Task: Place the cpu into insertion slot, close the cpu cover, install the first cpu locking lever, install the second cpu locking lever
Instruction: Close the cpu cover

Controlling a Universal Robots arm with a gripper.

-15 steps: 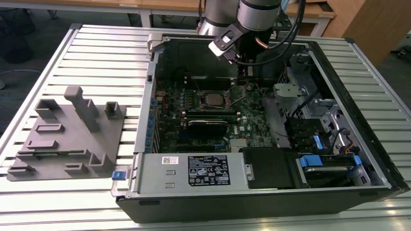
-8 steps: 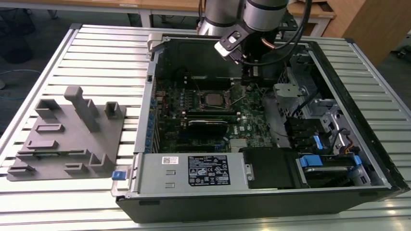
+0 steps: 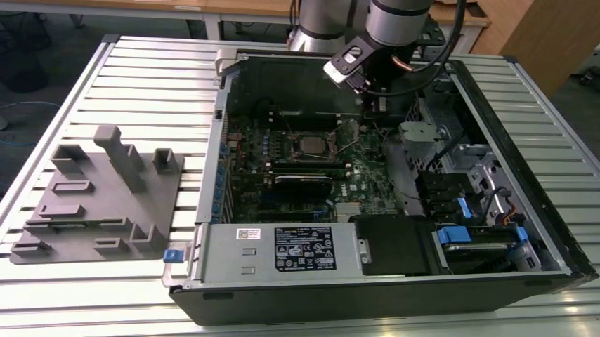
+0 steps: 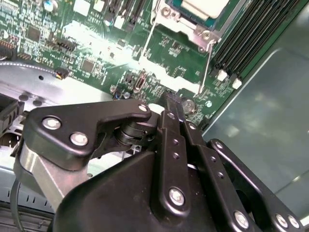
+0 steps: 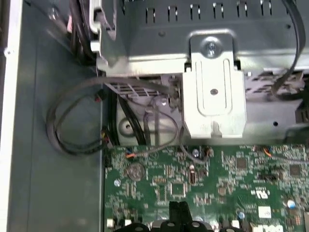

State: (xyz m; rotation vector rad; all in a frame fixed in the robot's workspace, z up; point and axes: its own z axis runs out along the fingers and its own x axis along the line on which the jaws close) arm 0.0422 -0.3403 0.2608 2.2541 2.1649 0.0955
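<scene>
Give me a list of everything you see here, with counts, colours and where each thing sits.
table: one, silver, slatted, under everything
computer case: one, black, open, on the table
fixture tray: one, grey, at the exterior view's left of the case
circuit board: one, green, inside the case
cpu: one, silver-grey, mid-board
arm: one, grey, over the case's far side
gripper: one, black, fingers together above the board
</scene>
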